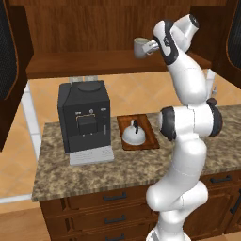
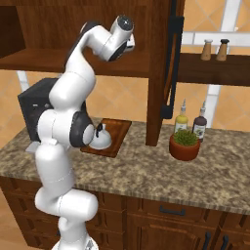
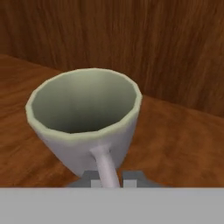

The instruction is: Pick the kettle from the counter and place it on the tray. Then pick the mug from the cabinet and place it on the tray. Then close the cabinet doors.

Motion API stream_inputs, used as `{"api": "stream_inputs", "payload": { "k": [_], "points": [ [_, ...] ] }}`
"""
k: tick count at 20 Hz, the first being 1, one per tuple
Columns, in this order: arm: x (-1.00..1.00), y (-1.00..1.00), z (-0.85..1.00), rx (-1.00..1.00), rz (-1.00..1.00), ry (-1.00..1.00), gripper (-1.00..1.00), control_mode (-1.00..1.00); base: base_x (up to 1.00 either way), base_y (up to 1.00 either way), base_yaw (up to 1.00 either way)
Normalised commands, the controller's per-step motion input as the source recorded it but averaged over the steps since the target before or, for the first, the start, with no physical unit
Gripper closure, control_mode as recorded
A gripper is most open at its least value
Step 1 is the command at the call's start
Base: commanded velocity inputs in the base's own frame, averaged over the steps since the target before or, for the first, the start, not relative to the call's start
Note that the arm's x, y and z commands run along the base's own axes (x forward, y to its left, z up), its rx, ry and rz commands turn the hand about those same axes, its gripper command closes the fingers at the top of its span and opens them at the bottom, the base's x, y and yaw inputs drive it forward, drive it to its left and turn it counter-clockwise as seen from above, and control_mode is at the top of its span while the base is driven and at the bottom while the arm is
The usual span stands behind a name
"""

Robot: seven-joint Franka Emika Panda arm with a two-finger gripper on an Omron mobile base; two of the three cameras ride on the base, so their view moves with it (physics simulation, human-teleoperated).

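Observation:
The pale mug (image 1: 140, 47) is at the cabinet (image 1: 80, 63) shelf, upper middle of the left base view. My gripper (image 1: 150, 46) reaches it from the right. In the hand view the mug (image 3: 83, 113) is close up and its handle runs down between the fingertips of the gripper (image 3: 109, 180), which is shut on it. I cannot tell whether the mug still rests on the shelf. The silver kettle (image 1: 132, 134) sits on the wooden tray (image 1: 149, 124) on the granite counter (image 1: 70, 169). Both cabinet doors (image 1: 9, 52) stand open; the right door (image 2: 171, 63) shows edge-on.
A black coffee machine (image 1: 84, 120) stands left of the tray. On the right of the counter are a potted plant (image 2: 184, 144) and two bottles (image 2: 199, 122). Shakers (image 2: 208, 49) sit on a side shelf.

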Motion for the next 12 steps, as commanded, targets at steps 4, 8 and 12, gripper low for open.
{"api": "stream_inputs", "payload": {
  "k": [4, 8, 12],
  "points": [
    [-0.64, 0.1, -0.01, 0.0, 0.04, -0.08, 1.0, -1.0, 0.0, 0.0, 0.0],
    [-0.92, 0.1, 0.0, 0.0, 0.03, -0.06, 1.0, -1.0, 0.0, 0.0, 0.0],
    [-1.0, 0.08, -0.03, 0.0, 0.05, -0.06, 1.0, -1.0, 0.0, 0.0, 0.0]
  ]
}}
